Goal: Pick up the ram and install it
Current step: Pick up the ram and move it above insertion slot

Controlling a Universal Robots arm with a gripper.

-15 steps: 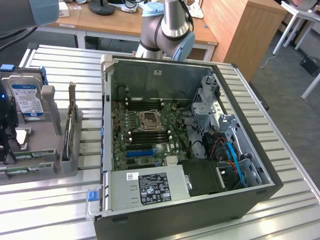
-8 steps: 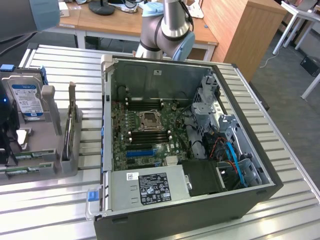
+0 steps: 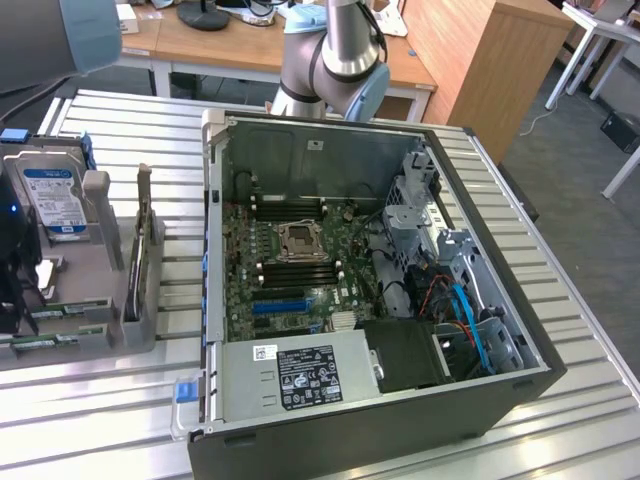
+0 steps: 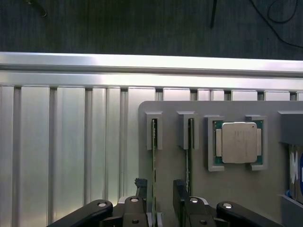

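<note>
Two green ram sticks stand on edge in a grey fixture (image 4: 189, 109). In the wrist view my gripper (image 4: 160, 191) is open, and its two black fingers (image 4: 140, 188) straddle the nearer end of one ram stick (image 4: 154, 156) without visibly touching it. The second ram stick (image 4: 189, 156) stands parallel to it, just outside the other finger. In the exterior view my gripper (image 3: 10, 295) is a dark shape over the fixture at the far left. The open computer case (image 3: 330, 130) lies to its right, with black memory slots (image 3: 295, 263) beside the processor socket (image 3: 298, 238).
A processor (image 4: 238, 142) sits in its own pocket of the fixture, with a hard drive (image 3: 55, 200) standing behind it. The fixture and the case rest on a ribbed aluminium table (image 4: 61, 156). A blue expansion slot (image 3: 280, 305) and a power supply (image 3: 300, 370) lie inside the case.
</note>
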